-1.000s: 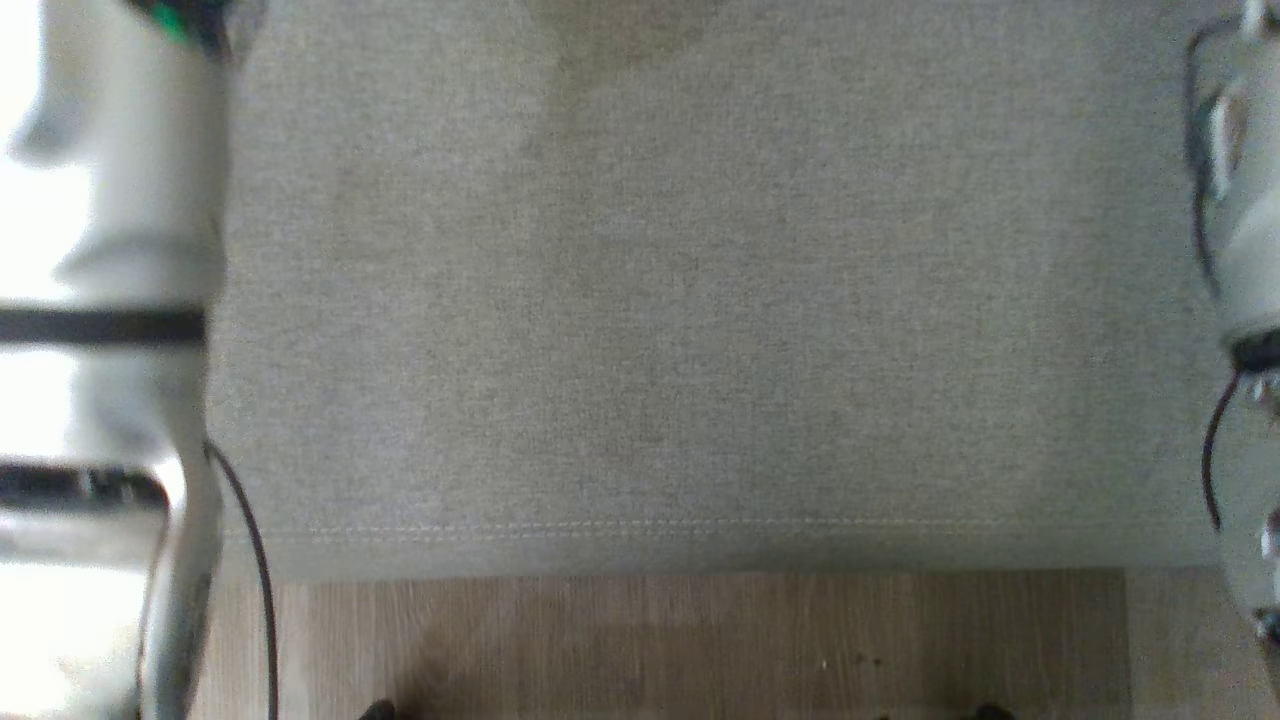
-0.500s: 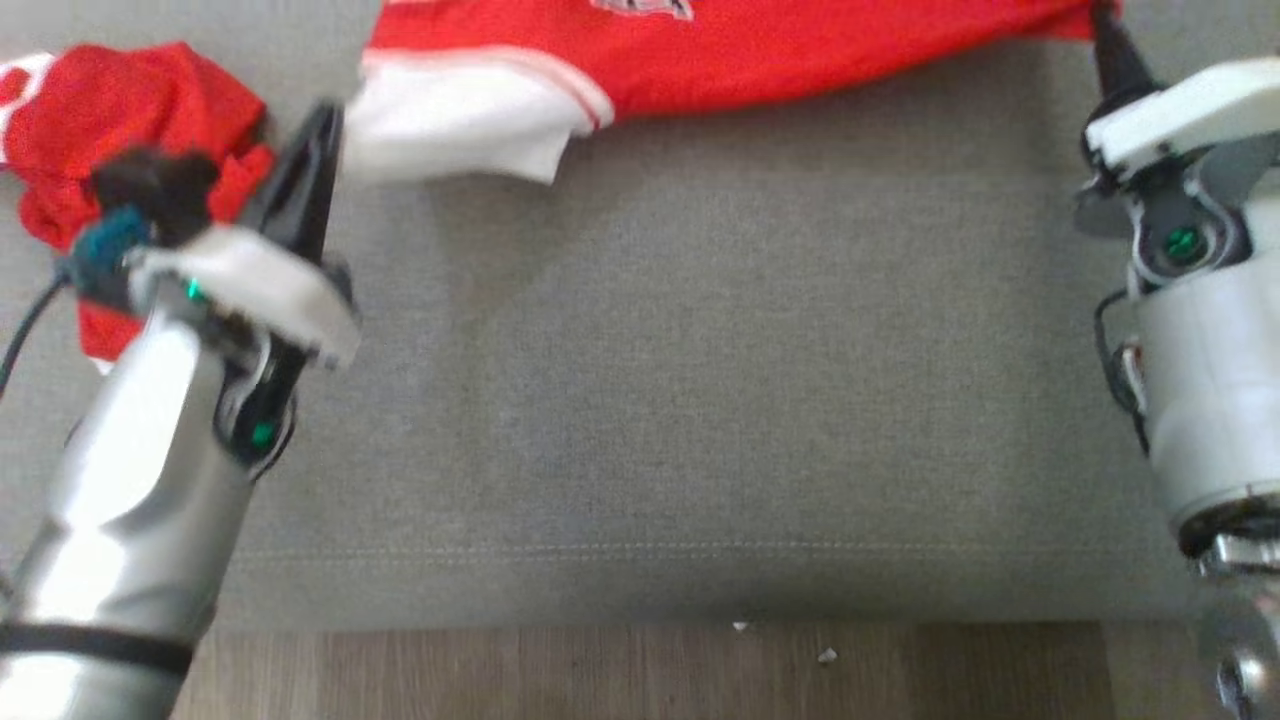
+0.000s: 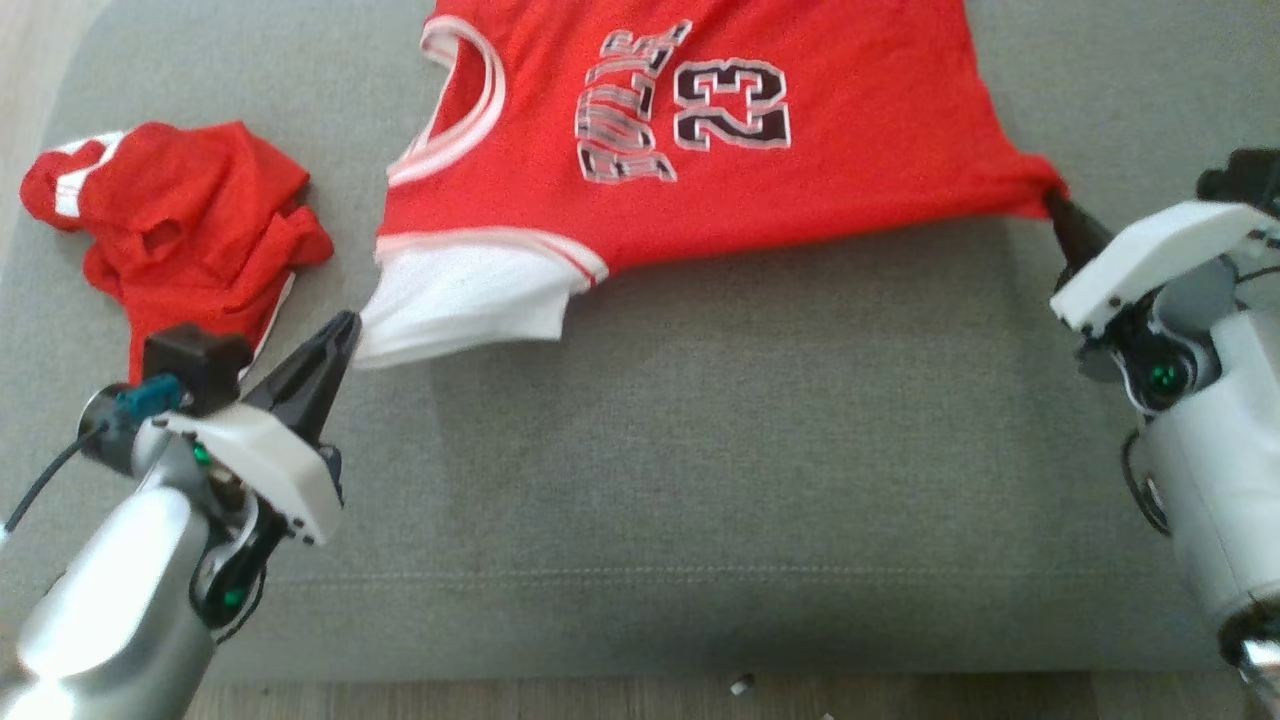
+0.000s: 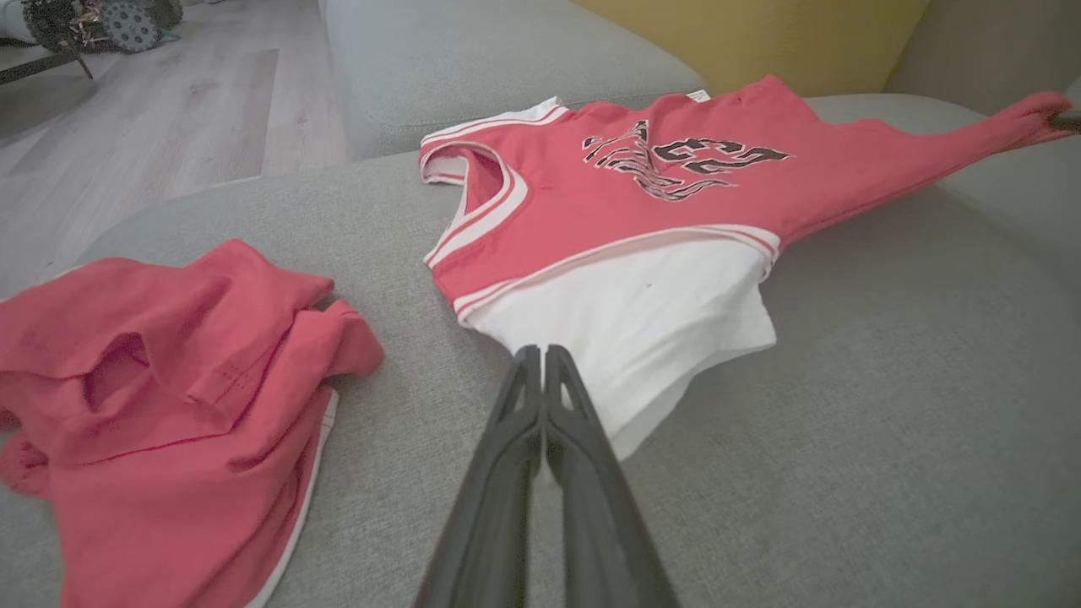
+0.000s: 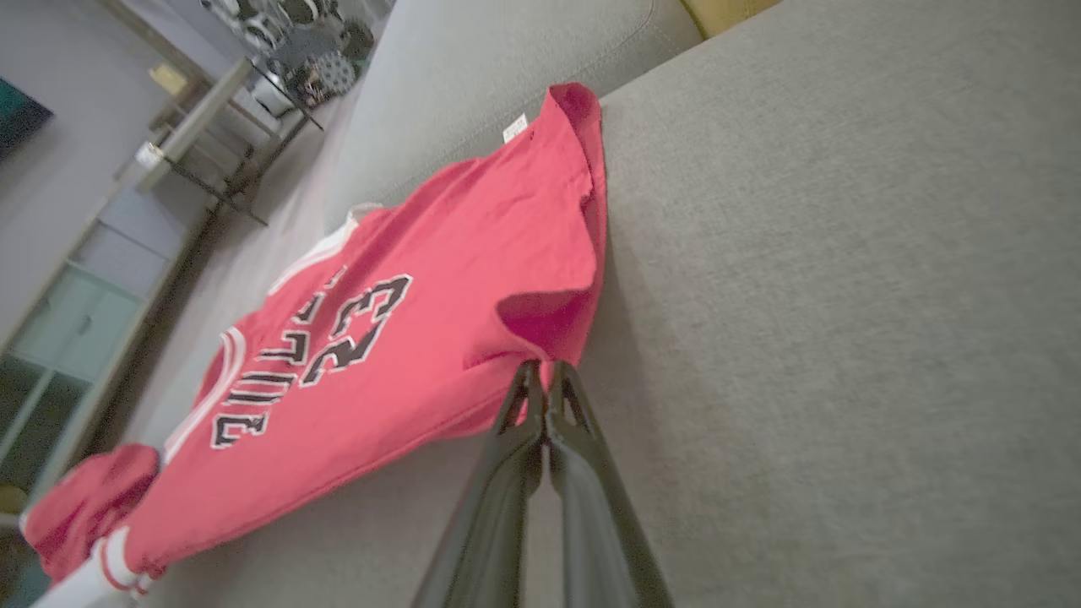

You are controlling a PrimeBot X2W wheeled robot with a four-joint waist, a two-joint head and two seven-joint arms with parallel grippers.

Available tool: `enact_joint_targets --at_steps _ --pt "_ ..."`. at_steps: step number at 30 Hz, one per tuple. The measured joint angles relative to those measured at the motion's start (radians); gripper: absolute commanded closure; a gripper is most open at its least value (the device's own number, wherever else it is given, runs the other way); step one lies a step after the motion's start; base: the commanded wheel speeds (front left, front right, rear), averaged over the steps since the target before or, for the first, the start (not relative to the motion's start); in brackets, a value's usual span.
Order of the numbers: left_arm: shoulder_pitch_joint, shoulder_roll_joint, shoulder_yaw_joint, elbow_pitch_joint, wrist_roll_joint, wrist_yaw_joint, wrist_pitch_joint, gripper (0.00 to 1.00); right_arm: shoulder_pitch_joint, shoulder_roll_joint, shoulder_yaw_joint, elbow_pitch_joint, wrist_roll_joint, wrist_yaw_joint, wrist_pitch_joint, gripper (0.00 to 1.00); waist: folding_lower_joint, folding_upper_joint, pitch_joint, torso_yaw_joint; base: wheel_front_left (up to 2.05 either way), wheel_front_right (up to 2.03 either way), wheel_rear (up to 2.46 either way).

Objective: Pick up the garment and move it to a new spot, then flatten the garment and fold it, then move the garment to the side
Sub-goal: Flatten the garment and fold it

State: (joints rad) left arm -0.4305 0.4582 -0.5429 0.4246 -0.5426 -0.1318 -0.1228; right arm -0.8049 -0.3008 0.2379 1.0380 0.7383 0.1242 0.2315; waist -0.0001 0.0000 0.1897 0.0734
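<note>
The garment point(image 3: 700, 190) is a red jersey with white sleeves and the number 23, stretched flat across the grey sofa seat point(image 3: 760, 440). My left gripper point(image 3: 348, 325) is shut on the edge of its white sleeve point(image 4: 642, 321), fingers pinched together in the left wrist view point(image 4: 537, 355). At the right, my right gripper point(image 3: 1052, 195) is shut on the jersey's red hem corner point(image 5: 540, 329), pulling it to a point, as the right wrist view point(image 5: 545, 367) shows. The jersey point(image 5: 380, 338) lies print-up between both grippers.
A second red garment point(image 3: 190, 250) lies crumpled on the seat's left end, just beyond my left wrist point(image 4: 160, 397). The sofa back point(image 4: 473, 59) rises behind the jersey. Wooden floor point(image 3: 700, 695) runs along the seat's near edge.
My arms have drawn back toward the sofa's front edge, bringing the jersey and both grippers into view. Both grippers stay shut on the jersey.
</note>
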Motion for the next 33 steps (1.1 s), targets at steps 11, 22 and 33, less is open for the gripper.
enact_joint_targets --at_steps 11,22,33 --pt "0.128 0.077 -0.033 -0.111 -0.045 0.000 0.064 1.00 0.091 -0.089 0.211 -0.056 -0.062 0.000 0.072 1.00 0.0000 0.0000 -0.056 -0.029 0.00 0.00 0.00" --pt "0.229 0.152 -0.051 -0.222 -0.125 0.000 0.133 1.00 0.142 -0.168 0.358 -0.147 -0.032 0.000 0.152 1.00 0.0000 0.0000 -0.077 -0.060 0.00 0.00 0.00" --pt "0.310 0.235 -0.075 -0.327 -0.209 0.000 0.202 1.00 0.201 -0.256 0.489 -0.231 0.035 0.000 0.309 1.00 0.0000 0.0000 -0.111 -0.064 0.00 0.00 0.00"
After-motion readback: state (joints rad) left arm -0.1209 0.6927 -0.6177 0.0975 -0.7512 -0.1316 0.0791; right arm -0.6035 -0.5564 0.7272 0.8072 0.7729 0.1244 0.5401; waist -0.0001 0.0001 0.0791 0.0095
